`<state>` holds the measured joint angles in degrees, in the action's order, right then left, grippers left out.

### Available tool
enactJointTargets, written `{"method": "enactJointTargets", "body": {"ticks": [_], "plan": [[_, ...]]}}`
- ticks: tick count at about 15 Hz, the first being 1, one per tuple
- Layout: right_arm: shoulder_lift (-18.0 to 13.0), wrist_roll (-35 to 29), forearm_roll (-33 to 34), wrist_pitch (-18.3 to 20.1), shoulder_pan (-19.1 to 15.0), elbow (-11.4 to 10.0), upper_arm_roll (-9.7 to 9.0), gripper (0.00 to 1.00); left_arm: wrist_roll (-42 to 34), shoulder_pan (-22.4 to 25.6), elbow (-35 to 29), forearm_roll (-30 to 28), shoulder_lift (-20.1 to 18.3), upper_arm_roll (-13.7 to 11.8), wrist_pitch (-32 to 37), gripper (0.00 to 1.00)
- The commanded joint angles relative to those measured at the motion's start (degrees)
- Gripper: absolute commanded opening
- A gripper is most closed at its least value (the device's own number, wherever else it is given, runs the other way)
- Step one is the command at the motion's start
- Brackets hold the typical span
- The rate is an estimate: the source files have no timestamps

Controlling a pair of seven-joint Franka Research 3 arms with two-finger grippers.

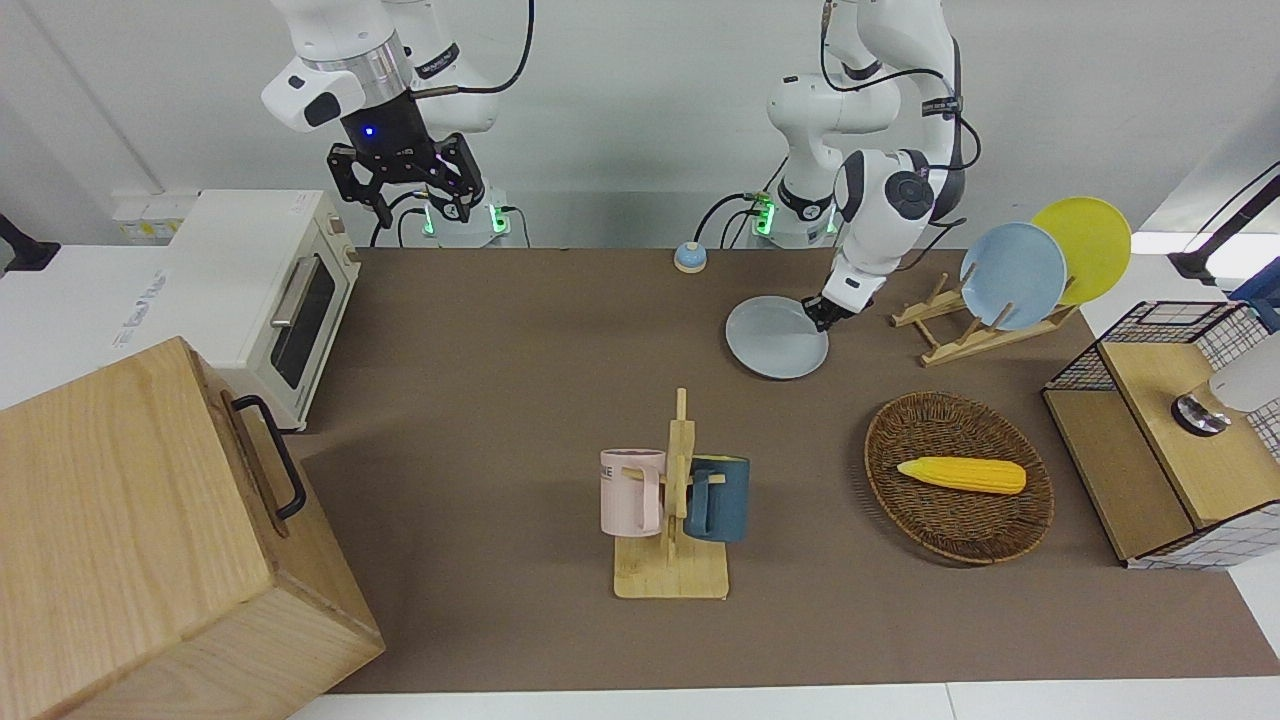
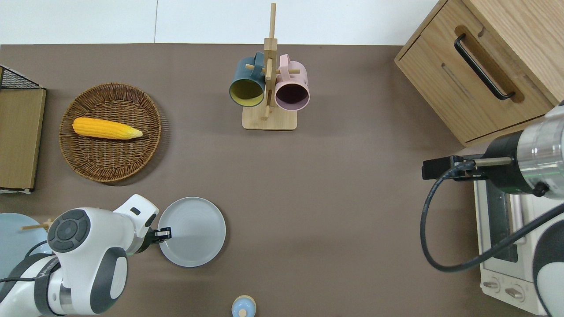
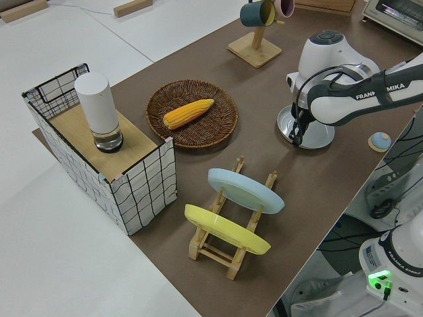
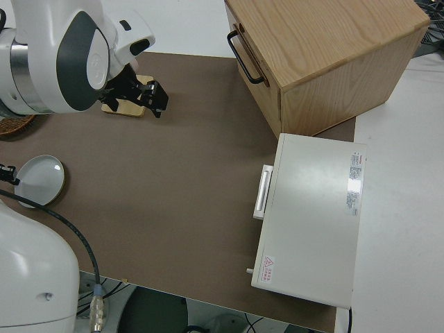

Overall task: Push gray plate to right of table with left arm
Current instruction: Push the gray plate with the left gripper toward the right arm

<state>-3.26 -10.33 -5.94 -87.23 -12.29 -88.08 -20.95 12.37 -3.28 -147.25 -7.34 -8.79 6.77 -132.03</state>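
The left arm (image 1: pixel 890 190) was white, with rounded links, dark grey round joint caps, a black cable looped along it and "FRANKA EMIKA" lettering on one link. Its small gripper (image 2: pixel 164 232) was black. The right arm (image 1: pixel 350 75) was white, with a silver band above a black wrist bearing a blue light; its gripper (image 1: pixel 405 185) was black. Both bases showed green lights.

Corn (image 2: pixel 107 128) in wicker basket (image 2: pixel 110 167)

Table (image 2: pixel 335 185) bears gray plate (image 2: pixel 194 233), basket (image 2: pixel 110 149).
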Motion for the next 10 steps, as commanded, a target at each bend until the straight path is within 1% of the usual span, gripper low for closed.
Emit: {"method": "enactJointTargets", "body": {"ticks": [1, 3, 5, 8, 10], "plan": [[0.4, -0.1, -0.9, 0.4, -0.4, 0.8, -0.23, 0.996, 3.4, -0.4, 1.1, -2.9, 1.8, 5.0, -1.8, 0.00], [0.4, -0.1, -0.9, 0.4, -0.4, 0.8, -0.23, 0.996, 4.8, -0.9, 2.7, -2.9, 3.0, 7.5, -1.8, 0.00], [0.4, -0.1, -0.9, 0.4, -0.4, 0.8, -0.23, 0.996, 5.1, -1.6, 4.2, -2.9, 3.7, 8.9, -1.8, 0.00], [0.4, -0.1, -0.9, 0.4, -0.4, 0.8, -0.23, 0.996, 10.8, -2.0, 5.5, -3.0, 4.6, 13.7, -2.8, 0.00], [0.4, -0.1, -0.9, 0.4, -0.4, 0.8, -0.23, 0.996, 12.9, -2.6, 5.8, -3.8, 5.5, 15.5, -4.7, 0.00]]}}
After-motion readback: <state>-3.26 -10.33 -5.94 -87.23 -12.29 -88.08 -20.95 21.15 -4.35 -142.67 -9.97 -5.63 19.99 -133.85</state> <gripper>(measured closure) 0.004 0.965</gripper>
